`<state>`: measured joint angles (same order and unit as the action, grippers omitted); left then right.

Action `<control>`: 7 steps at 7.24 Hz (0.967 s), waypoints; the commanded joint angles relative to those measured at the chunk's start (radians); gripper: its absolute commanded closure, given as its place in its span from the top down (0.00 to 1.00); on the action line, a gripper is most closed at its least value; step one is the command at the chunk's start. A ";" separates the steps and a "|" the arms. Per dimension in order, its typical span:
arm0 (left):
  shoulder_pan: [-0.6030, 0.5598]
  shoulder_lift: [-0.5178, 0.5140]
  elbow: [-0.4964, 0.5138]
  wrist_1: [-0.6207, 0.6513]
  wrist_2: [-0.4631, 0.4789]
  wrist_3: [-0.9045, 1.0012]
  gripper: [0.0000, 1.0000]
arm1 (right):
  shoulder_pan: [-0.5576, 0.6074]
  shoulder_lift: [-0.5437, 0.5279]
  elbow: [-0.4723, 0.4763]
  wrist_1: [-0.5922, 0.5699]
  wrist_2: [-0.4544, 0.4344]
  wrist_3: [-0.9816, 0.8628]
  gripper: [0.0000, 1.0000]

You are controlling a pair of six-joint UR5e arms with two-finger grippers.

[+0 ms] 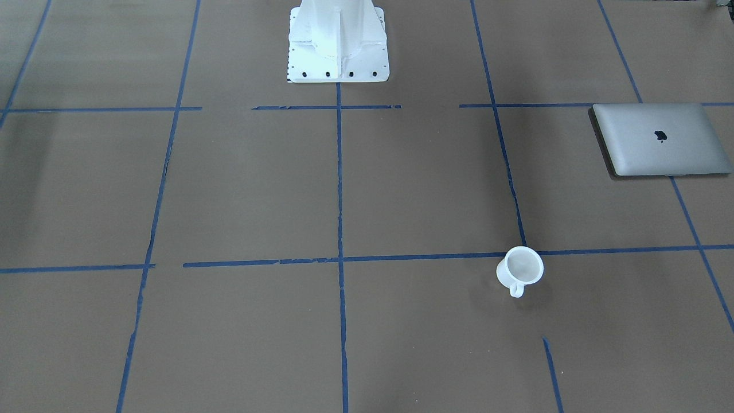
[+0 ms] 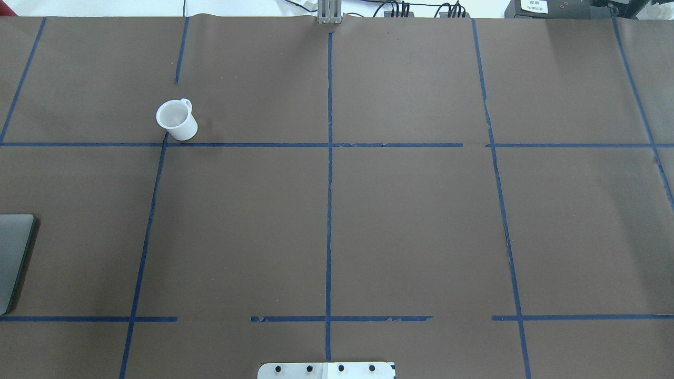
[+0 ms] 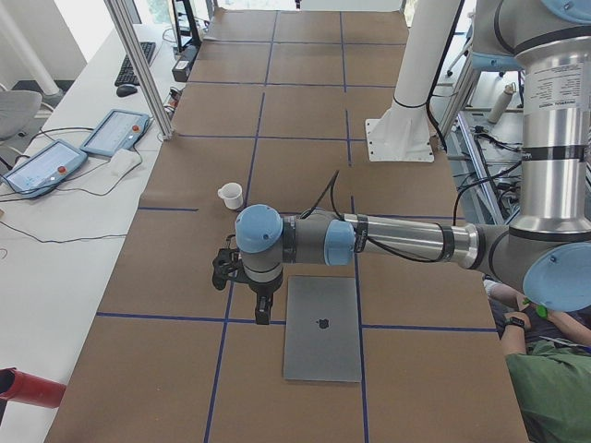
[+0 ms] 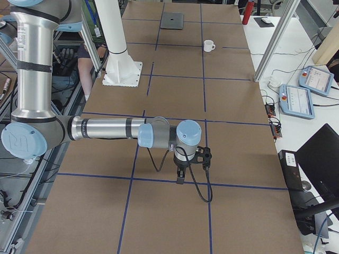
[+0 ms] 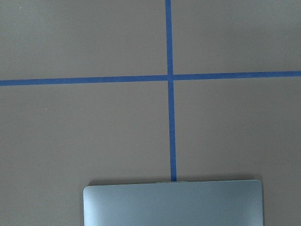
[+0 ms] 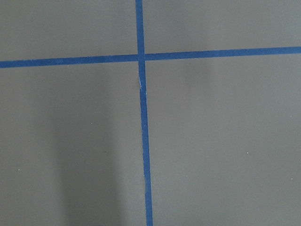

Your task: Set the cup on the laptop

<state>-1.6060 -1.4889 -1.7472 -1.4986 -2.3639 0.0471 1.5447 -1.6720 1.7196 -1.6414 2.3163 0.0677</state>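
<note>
The white cup (image 1: 519, 269) stands upright on the brown table, handle towards the operators' side; it also shows in the overhead view (image 2: 176, 120) and both side views (image 3: 230, 195) (image 4: 209, 46). The closed silver laptop (image 1: 659, 139) lies flat near the table's end on my left, partly cut off in the overhead view (image 2: 13, 258); its edge fills the bottom of the left wrist view (image 5: 174, 202). My left gripper (image 3: 224, 270) hovers beside the laptop (image 3: 322, 328), between it and the cup. My right gripper (image 4: 205, 157) hovers over bare table far from both. I cannot tell whether either is open or shut.
Blue tape lines (image 2: 329, 184) divide the brown table into a grid. The white robot pedestal (image 1: 338, 43) stands at mid-table on my side. Teach pendants (image 3: 115, 132) and a keyboard lie on the side bench beyond the far edge. A person (image 3: 545, 378) sits by my base.
</note>
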 commanded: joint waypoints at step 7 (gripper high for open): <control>0.105 -0.145 -0.048 -0.015 -0.012 -0.016 1.00 | 0.000 0.000 0.000 0.000 0.000 0.001 1.00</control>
<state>-1.5474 -1.6010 -1.7863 -1.5089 -2.3756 0.0325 1.5447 -1.6720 1.7196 -1.6414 2.3163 0.0679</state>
